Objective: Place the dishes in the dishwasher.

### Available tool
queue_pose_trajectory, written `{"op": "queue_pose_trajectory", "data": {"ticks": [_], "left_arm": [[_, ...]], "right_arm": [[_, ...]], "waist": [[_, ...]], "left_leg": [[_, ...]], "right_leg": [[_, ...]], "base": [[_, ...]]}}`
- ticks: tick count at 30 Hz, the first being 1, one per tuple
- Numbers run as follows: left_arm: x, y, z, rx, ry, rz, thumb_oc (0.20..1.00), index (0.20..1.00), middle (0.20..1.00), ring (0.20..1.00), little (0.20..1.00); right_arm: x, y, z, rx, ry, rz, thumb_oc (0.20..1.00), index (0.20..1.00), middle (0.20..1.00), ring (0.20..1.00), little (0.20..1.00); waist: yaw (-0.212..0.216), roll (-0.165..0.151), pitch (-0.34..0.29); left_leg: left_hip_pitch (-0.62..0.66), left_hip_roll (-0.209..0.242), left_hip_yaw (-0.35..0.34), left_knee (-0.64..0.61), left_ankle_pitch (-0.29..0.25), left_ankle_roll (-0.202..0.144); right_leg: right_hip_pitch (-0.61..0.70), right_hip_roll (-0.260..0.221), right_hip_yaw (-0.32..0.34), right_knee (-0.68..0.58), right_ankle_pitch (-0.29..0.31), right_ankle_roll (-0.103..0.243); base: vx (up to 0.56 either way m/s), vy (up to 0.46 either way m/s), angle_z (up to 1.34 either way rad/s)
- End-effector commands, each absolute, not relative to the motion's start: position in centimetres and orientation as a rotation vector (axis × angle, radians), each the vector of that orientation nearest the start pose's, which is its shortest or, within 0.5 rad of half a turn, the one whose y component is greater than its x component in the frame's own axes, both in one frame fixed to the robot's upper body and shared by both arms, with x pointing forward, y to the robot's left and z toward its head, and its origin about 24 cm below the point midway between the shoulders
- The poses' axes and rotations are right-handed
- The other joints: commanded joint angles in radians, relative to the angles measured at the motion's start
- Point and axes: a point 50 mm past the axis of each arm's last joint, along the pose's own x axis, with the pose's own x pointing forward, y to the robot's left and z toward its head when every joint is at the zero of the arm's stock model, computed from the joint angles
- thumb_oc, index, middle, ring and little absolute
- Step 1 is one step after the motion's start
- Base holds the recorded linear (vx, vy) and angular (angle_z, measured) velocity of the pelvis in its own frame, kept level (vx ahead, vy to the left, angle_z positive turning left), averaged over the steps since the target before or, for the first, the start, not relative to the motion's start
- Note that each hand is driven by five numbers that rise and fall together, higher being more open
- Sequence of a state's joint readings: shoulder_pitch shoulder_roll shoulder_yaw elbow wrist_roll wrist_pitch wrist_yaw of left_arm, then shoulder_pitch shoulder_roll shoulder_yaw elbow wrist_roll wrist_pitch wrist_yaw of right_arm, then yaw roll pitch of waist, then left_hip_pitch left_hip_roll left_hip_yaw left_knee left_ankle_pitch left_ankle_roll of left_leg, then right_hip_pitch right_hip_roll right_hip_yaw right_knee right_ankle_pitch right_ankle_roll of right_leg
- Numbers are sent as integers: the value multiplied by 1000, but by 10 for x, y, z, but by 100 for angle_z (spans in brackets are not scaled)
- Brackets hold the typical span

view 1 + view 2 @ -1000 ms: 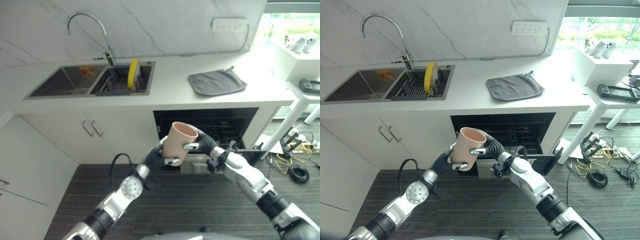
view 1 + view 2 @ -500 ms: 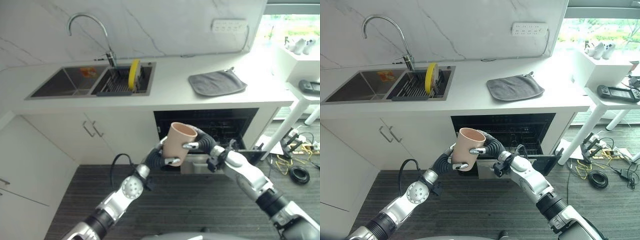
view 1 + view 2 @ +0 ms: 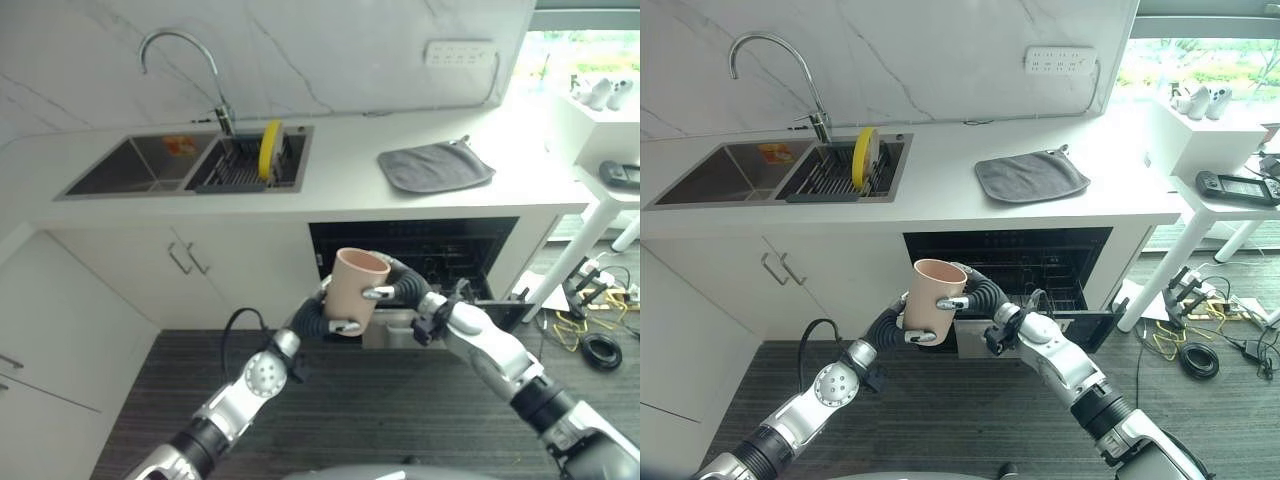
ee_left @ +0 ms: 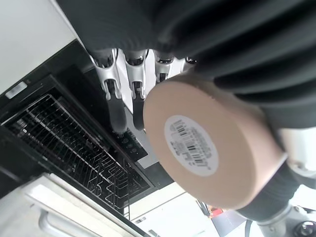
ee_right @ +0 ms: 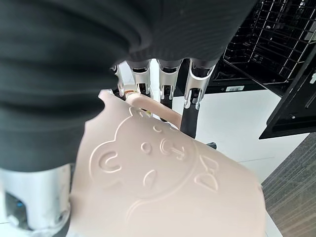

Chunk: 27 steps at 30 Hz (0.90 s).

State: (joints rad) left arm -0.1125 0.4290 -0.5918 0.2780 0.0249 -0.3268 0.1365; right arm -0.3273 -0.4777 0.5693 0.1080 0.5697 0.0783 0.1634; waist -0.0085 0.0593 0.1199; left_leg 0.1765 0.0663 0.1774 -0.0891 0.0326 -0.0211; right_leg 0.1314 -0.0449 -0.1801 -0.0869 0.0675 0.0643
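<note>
Dishes came down to two things in sight: a beige cup (image 3: 356, 290) and a yellow plate (image 3: 267, 149); the cup sat upright in mid-air in front of the open dishwasher (image 3: 440, 250), mouth up, held between both of my robot hands; my left robot hand (image 3: 335, 320) was curled round its lower part, fingers wrapping the side near the base, and my right robot hand (image 3: 385, 290) was curled round its upper part just under the rim; in my left wrist view the cup's flat bottom carried a round label, with my fingers (image 4: 118, 94) beside it and the dishwasher's wire rack (image 4: 74, 153) past them; in my right wrist view a raised bear face showed on the cup's wall; the yellow plate stood on edge in the sink rack (image 3: 235, 165) on the worktop (image 3: 340, 180), well apart from the cup; a grey cloth (image 3: 433, 165) lay on the worktop above the dishwasher.
</note>
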Motion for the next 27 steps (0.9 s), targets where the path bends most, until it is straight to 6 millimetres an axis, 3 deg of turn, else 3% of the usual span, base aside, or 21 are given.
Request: {"op": "queue_pose_trajectory", "data": {"ticks": [1, 6, 11, 14, 15, 21, 27], "left_arm": [[247, 71, 9, 408, -110, -596, 1000, 1000, 1000, 1000, 1000], [246, 98, 1, 340, -73, -429, 1000, 1000, 1000, 1000, 1000], [232, 124, -12, 294, 2, -299, 1000, 1000, 1000, 1000, 1000], [226, 132, -18, 283, 29, -259, 1000, 1000, 1000, 1000, 1000], [221, 140, -23, 272, 60, -209, 1000, 1000, 1000, 1000, 1000], [215, 156, -26, 248, 72, -109, 1000, 1000, 1000, 1000, 1000], [215, 160, -22, 241, 50, -74, 1000, 1000, 1000, 1000, 1000]], "right_arm": [[268, -18, 149, 238, -297, 974, 200, 200, 200, 200, 200], [277, -54, 155, 282, -349, 777, 200, 200, 200, 200, 200], [281, -98, 150, 344, -389, 546, 200, 200, 200, 200, 200], [280, -113, 148, 362, -404, 475, 200, 200, 200, 200, 200], [280, -131, 146, 385, -422, 384, 200, 200, 200, 200, 200], [273, -170, 142, 406, -473, 199, 200, 200, 200, 200, 200], [269, -193, 140, 401, -508, 99, 200, 200, 200, 200, 200]], "waist": [[5, -55, 35], [3, -57, 37], [-1, -59, 41], [-4, -58, 43], [-11, -58, 43], [-26, -60, 44], [-32, -66, 43]], "left_leg": [[15, -31, -16, 2, -102, 32], [15, -27, -7, 2, -100, 31], [20, -22, 4, 2, -101, 31], [22, -21, 9, 2, -103, 31], [25, -18, 17, 2, -103, 30], [27, -18, 30, 2, -106, 32], [24, -19, 34, 2, -110, 34]], "right_leg": [[40, -60, -26, 48, -105, 46], [40, -62, -32, 51, -105, 44], [43, -64, -33, 48, -102, 42], [44, -64, -33, 46, -102, 42], [45, -64, -32, 47, -102, 43], [43, -64, -29, 45, -100, 46], [40, -64, -29, 44, -98, 50]], "base": [[0, 0, 0], [0, 0, 0], [0, 0, 0], [0, 0, 0], [0, 0, 0], [3, 24, -6], [0, 0, 0]]}}
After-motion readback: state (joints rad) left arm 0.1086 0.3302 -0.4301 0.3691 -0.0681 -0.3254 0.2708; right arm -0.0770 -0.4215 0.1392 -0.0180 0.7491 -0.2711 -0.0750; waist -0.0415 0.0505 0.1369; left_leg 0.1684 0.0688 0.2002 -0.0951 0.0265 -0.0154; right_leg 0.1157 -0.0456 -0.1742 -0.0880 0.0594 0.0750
